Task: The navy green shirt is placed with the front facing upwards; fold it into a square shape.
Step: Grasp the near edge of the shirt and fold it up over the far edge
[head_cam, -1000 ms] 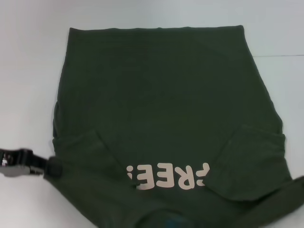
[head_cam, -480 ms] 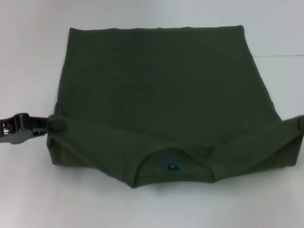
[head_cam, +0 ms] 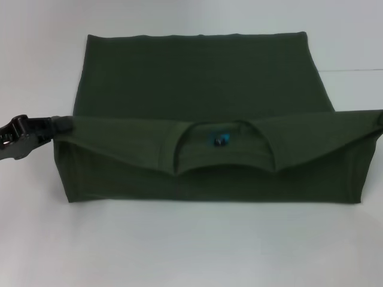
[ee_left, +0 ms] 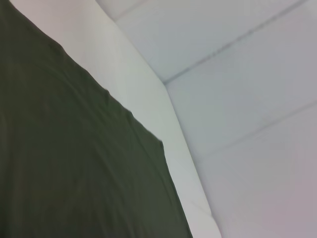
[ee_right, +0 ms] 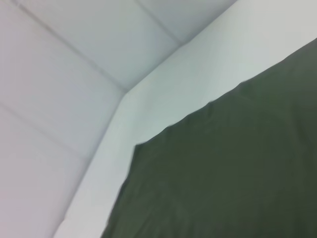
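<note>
The navy green shirt (head_cam: 197, 78) lies on the white table, its far part flat. Its collar end is lifted and doubled back as a long flap (head_cam: 119, 143), with the ribbed collar (head_cam: 222, 160) and small blue label (head_cam: 219, 140) facing up. My left gripper (head_cam: 61, 124) is shut on the flap's left corner. At the picture's right edge, my right gripper (head_cam: 379, 119) holds the flap's right corner and is mostly cut off. The chest print is hidden. Dark green cloth (ee_left: 74, 163) fills part of the left wrist view, and more of it (ee_right: 223, 173) shows in the right wrist view.
The white table (head_cam: 191, 251) stretches in front of the shirt and to both sides. Both wrist views show the table's far edge (ee_left: 173, 129) (ee_right: 124, 99), with pale tiled floor beyond it.
Both grippers have carried the collar end up and away from me, toward the shirt's far half. The cream print showed one second ago and is now covered.
</note>
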Controlling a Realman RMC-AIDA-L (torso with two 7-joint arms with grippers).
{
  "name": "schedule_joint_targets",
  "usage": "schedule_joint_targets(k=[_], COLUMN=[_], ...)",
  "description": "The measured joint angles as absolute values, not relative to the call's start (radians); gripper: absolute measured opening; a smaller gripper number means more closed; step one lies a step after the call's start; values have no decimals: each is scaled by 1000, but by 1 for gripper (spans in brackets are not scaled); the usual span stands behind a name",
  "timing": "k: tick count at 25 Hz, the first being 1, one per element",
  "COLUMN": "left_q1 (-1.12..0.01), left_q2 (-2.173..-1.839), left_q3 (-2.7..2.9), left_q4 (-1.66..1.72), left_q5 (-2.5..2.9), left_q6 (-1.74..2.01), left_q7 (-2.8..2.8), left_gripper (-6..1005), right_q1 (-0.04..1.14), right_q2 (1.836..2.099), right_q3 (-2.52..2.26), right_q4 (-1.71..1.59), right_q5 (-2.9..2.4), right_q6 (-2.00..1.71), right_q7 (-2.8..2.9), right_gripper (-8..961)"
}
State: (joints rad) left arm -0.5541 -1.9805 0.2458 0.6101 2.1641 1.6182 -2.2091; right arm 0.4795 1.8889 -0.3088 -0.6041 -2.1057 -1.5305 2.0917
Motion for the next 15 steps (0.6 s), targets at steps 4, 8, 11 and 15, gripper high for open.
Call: schedule_joint_targets(k=[4, 8, 11, 15], left_q1=[-551, -551, -555, -567], left_q2=[-1995, -2020, -2034, -2052], left_q3=[245, 245, 245, 247], left_q4=[572, 552, 544, 537], left_q5=[2123, 2075, 2045, 2005], left_q6=[1555, 1492, 1452, 1405], left_q7=[-2175, -2128, -2093, -2044], left_gripper=[41, 40, 40, 40], right_q1=[483, 492, 495, 498], right_q2=[1916, 1948, 1972, 1988], right_q3=[-308, -308, -308, -309], right_q4=[-585, -584, -584, -581], right_q5=[-2096, -2069, -2040, -2010], right_q6=[-1448, -1394, -1356, -1314], right_q7=[2055, 2022, 2000, 1974], right_gripper=[38, 38, 38, 38])
